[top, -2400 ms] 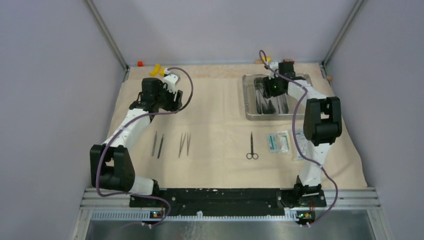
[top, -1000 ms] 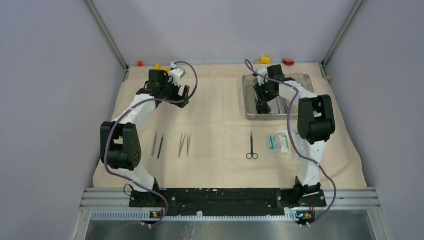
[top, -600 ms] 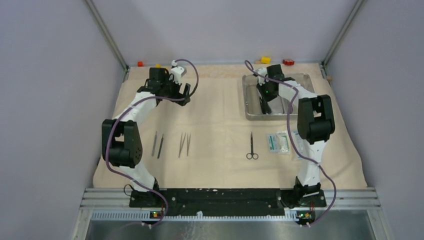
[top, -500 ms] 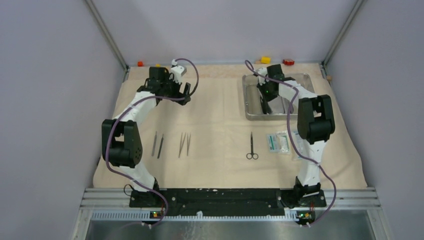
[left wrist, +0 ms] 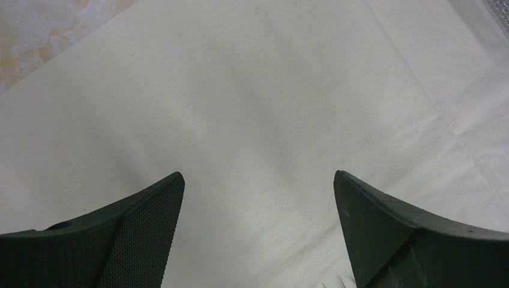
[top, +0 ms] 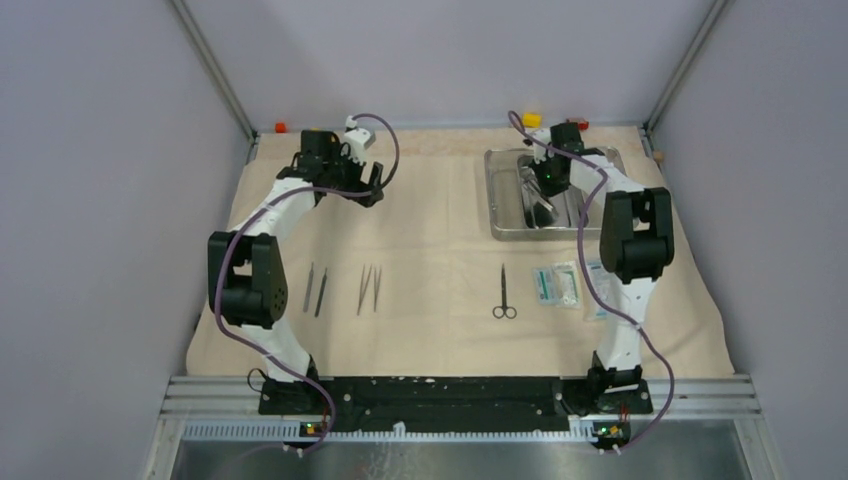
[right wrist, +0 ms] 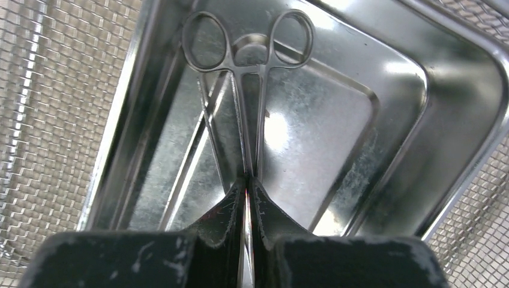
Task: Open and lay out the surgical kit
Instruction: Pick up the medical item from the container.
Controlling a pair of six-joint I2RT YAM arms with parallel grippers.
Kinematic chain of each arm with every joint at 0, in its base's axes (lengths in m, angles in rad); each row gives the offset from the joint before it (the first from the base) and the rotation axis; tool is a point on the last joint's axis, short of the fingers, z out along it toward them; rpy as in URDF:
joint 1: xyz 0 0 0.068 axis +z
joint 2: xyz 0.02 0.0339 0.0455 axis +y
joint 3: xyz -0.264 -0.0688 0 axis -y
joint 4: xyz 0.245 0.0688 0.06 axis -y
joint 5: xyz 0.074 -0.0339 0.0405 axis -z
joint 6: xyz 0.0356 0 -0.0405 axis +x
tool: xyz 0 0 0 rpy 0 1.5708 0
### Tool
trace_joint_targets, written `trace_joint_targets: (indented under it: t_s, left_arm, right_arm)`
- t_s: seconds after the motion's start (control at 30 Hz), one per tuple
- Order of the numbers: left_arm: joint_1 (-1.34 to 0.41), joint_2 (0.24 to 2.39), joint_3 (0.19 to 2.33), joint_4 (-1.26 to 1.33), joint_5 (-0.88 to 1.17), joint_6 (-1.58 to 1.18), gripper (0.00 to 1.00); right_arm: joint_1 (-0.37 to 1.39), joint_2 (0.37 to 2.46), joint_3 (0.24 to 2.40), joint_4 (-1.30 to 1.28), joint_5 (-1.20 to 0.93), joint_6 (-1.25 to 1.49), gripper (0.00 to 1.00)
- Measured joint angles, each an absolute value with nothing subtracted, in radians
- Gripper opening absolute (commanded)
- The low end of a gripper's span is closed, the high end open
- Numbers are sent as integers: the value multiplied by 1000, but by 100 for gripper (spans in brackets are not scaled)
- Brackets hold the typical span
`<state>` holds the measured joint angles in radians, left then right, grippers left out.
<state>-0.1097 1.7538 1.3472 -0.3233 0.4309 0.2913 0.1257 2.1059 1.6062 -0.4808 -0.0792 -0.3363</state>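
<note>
Beige cloth wrap (top: 440, 250) covers the worktop in the top view, with the steel tray (top: 505, 215) at upper right and scissors (top: 504, 292) near centre. Left wrist view: the left end effector (left wrist: 258, 180) gapes wide over bare cloth. Right wrist view: the right end effector (right wrist: 248, 183) is clamped on ring-handled forceps (right wrist: 239, 120) inside the tray.

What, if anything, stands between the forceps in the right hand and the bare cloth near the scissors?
Only the walls of the tray and of the mesh basket around it: the right hand is shut on the forceps inside it, so they must clear both rims. The cloth from tray to scissors looks bare.
</note>
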Motion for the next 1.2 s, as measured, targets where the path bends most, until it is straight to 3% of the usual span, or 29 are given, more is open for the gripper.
trace_joint_targets:
  t_s: [1.2]
  left_arm:
    - [-110, 1802, 1398, -368, 506, 307, 99]
  right_arm:
    - [96, 2105, 1666, -570, -129, -329, 0]
